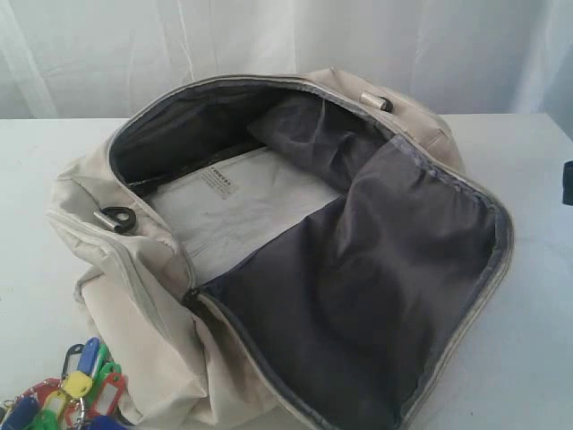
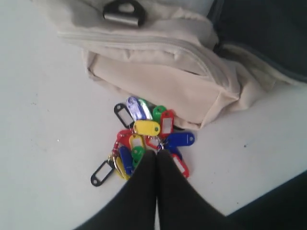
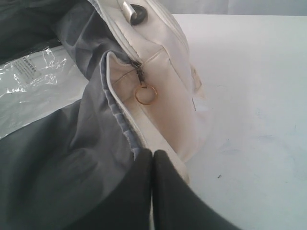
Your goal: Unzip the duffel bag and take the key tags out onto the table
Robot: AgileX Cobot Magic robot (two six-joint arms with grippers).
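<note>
Bunch of red, blue, green, yellow plastic key tags (image 2: 148,136) on white desk (image 2: 43,143) looks light, slippery; I'd pinch its centre. Left hand (image 2: 156,152), right hand (image 3: 152,152): closed.

A staged test bench, lab-like rather than domestic, is indicated by the plain white table (image 1: 36,179) and the white curtain (image 1: 269,36) hung close behind it.

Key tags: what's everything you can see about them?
The key tags are a bunch of small plastic tabs in red, blue, green, yellow and black, some with white label windows, joined on metal rings. They lie fanned on the white table, outside the duffel bag, close against its cream end. The shut left gripper is well above the bunch, not touching it.
</note>
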